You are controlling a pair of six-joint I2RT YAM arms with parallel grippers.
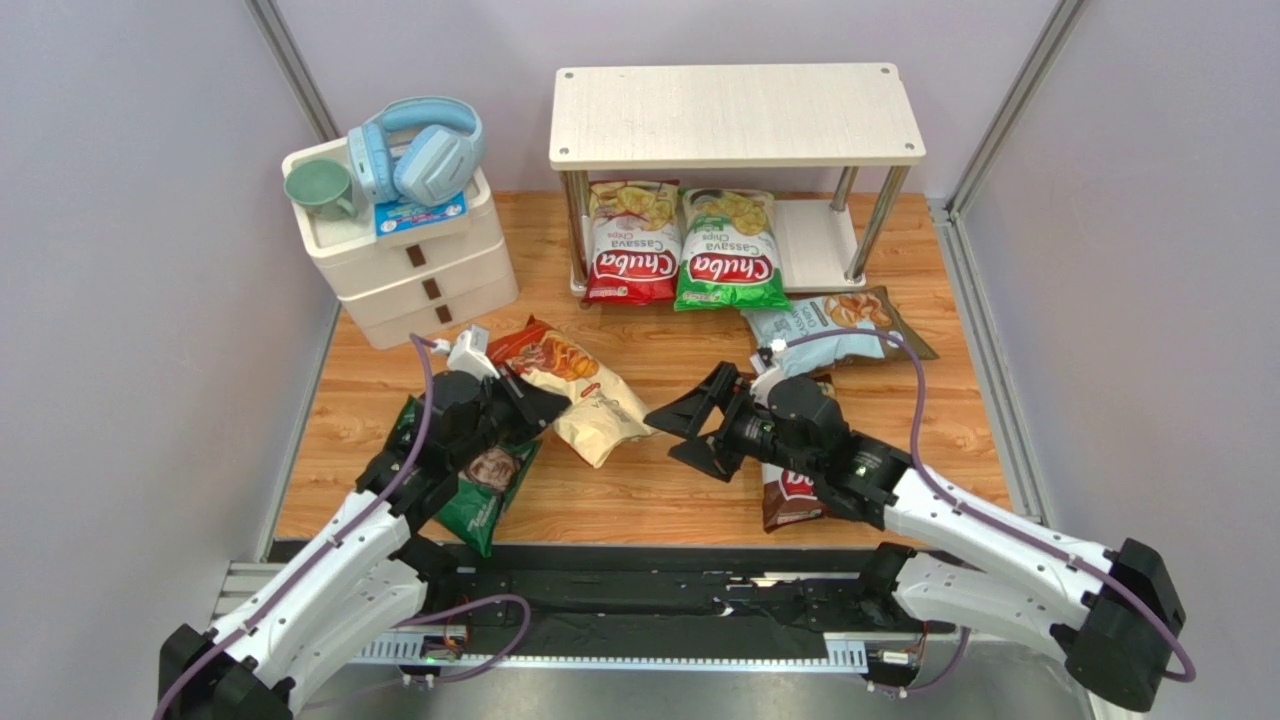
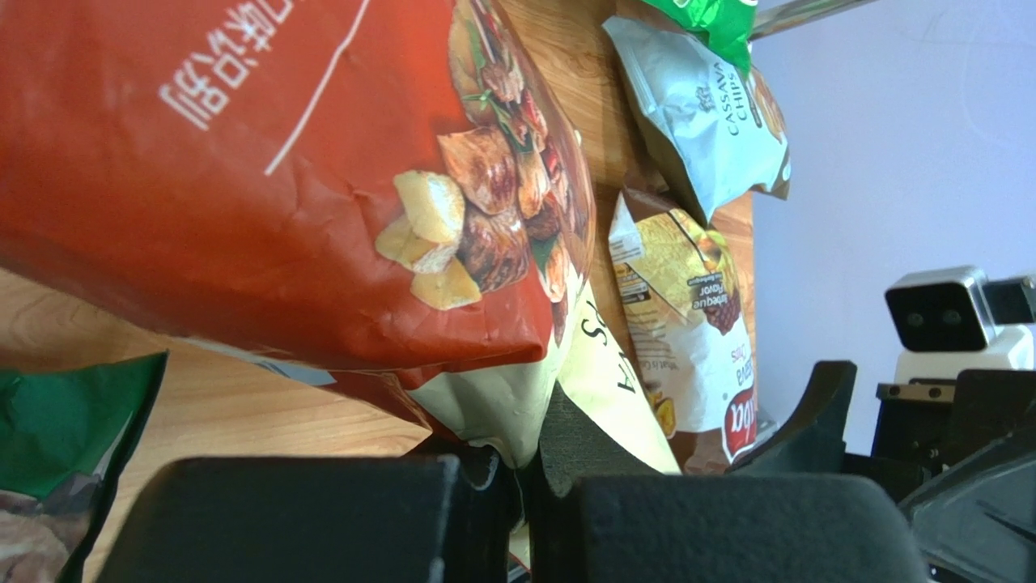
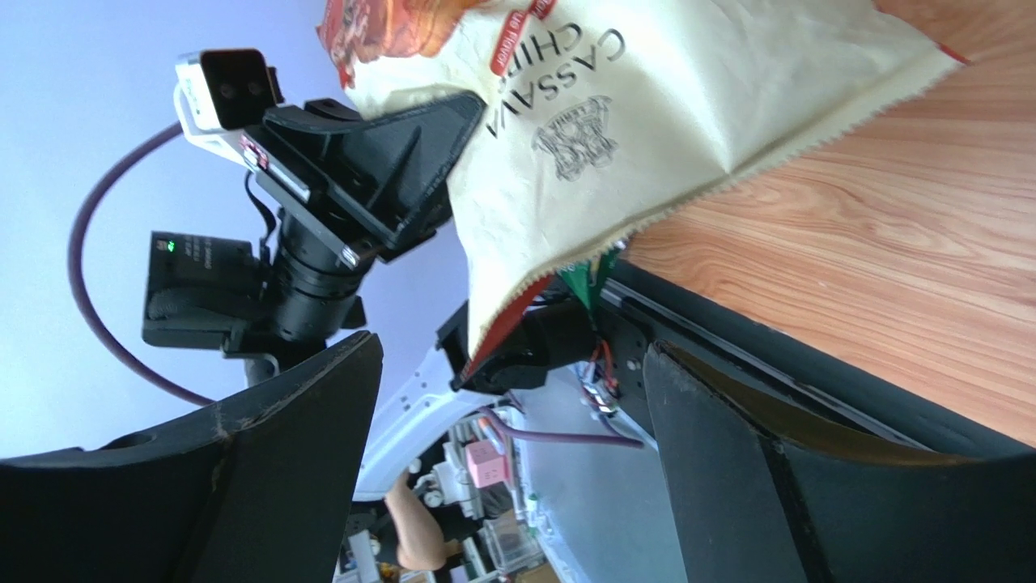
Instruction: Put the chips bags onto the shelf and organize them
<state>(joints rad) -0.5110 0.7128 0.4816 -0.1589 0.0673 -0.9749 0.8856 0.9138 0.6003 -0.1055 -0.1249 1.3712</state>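
Left gripper is pinched tight on one long side edge of the cream-orange bag; the bag juts out ahead of those fingers toward my right gripper, whose jaws stand wide apart on nothing, facing the bag's free end just in front of them. It looks light, puffed and glossy; I judge it will slip, and its chips will crush, if squeezed at the belly, so the flat crimped seam is the place to hold.

Beneath my left forearm lies the dark green bag; beneath my right forearm, the brown bag. Beyond my right wrist the light blue bag lies before the shelf, likely in my way; the red bag and green bag sit on its lower board; the white drawer unit stands well beyond my left hand.
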